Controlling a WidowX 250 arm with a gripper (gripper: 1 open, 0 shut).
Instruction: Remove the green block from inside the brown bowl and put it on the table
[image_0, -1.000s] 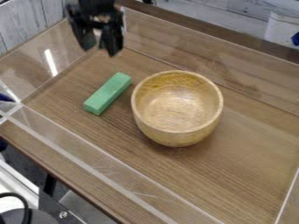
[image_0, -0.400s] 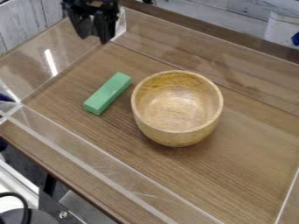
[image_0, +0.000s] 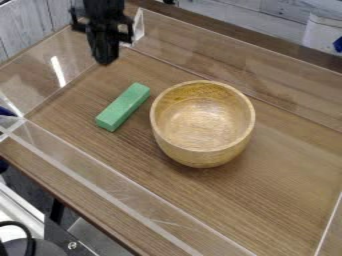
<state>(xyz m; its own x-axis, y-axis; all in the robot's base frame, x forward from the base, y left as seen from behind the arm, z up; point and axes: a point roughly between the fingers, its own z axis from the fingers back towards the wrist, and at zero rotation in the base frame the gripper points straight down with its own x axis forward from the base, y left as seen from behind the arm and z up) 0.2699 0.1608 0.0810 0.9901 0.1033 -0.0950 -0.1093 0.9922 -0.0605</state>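
The green block (image_0: 123, 106) lies flat on the table (image_0: 267, 180), just left of the brown bowl (image_0: 202, 122) and apart from its wall. The bowl stands upright and shows nothing inside. My gripper (image_0: 104, 55) hangs pointing down over the table at the back left, well behind the block and clear of it. Its fingers are drawn together with nothing between them.
Low clear acrylic walls (image_0: 80, 175) edge the tabletop on the front and left sides. A white object (image_0: 322, 30) sits beyond the far right corner.
The gripper has gone from open to shut and has shifted a little to the left and down. Block and bowl have not moved.
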